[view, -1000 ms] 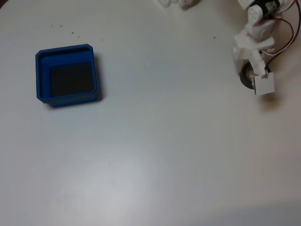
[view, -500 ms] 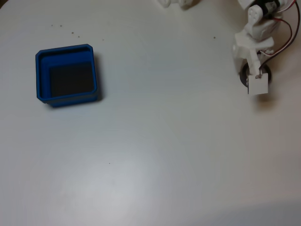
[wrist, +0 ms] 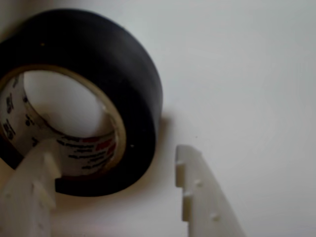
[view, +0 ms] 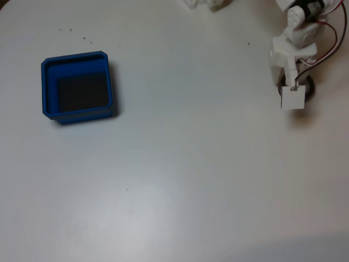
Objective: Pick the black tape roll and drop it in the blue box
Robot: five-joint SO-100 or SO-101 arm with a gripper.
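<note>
**Hand spread around the wall of the black tape roll**

In the fixed view, the blue box (view: 77, 87) sits at the left of the white table (view: 174, 164), its dark floor bare and its thick walls casting a slight shadow to the right. A few small dark specks dot the table above it, near the top edge. A wide stretch of bare table separates the box from the arm, so the two are well apart.

At the far right of the fixed view, the white arm (view: 294, 46) reaches down from the top corner, with red and black wires trailing off beside it. A white square tag (view: 293, 97) hangs at its lower end and covers part of the black tape roll (view: 309, 87), of which a dark arc shows just beside the tag, lying on the table.

In the wrist view, the tape roll (wrist: 123, 74) lies flat on the table at the left, its pale printed core facing up. The hand (wrist: 116, 168) is partly open, its jaws set apart. The left finger (wrist: 29, 192) reaches into the roll's hole at the inner core, while the right finger (wrist: 202, 197) stands outside the roll, a visible gap away from the black outer wall. The roll's wall lies between the two fingers, not yet pinched.
</note>
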